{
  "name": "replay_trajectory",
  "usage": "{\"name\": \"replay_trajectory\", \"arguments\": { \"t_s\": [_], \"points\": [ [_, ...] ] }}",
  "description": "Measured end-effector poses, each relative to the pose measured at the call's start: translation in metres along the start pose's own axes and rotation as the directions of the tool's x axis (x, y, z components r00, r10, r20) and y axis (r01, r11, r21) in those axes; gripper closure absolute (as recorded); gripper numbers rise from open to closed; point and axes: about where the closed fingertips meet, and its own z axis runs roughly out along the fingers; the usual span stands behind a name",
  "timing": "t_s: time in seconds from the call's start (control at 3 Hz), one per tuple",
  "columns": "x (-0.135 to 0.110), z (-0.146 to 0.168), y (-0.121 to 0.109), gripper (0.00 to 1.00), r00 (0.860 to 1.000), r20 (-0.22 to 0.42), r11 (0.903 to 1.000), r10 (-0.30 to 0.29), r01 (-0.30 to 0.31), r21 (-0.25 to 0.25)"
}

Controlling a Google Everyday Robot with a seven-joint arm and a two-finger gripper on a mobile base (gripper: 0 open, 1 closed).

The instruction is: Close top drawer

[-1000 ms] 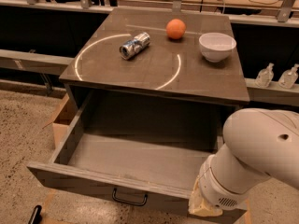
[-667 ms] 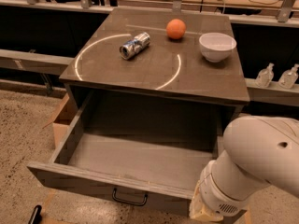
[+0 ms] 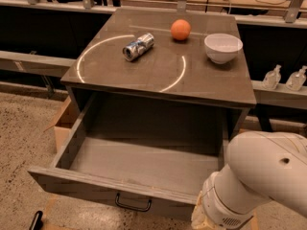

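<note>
The top drawer [image 3: 144, 164] is pulled far out of the grey-brown cabinet [image 3: 163, 87] and is empty inside. Its flat front [image 3: 86, 188] faces me at the bottom of the view, with a small black handle [image 3: 133, 204] at its centre. My arm's white links [image 3: 259, 181] fill the lower right, with the wrist end [image 3: 216, 214] close to the right end of the drawer front. My gripper's tan tip is in view, near the lower edge of the frame.
On the cabinet top lie a tipped silver can [image 3: 138, 46], an orange [image 3: 180, 29] and a white bowl [image 3: 222, 47]. A cardboard box [image 3: 62, 126] stands on the floor left of the drawer. Two clear bottles [image 3: 283, 77] sit on a ledge at right. A small black object [image 3: 35, 220] lies at lower left.
The arm's white links have shifted slightly lower. The drawer stands as far open as before.
</note>
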Motion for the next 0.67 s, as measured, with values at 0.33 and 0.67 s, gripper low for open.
{"name": "replay_trajectory", "arguments": {
  "t_s": [0.33,0.67],
  "points": [
    [-0.0013,0.0080,-0.0050,1.00,1.000,0.001,0.9993,-0.029,0.029,0.022],
    [-0.0013,0.0169,-0.0123,1.00,0.999,0.000,0.9979,-0.048,0.048,0.043]
  ]
}}
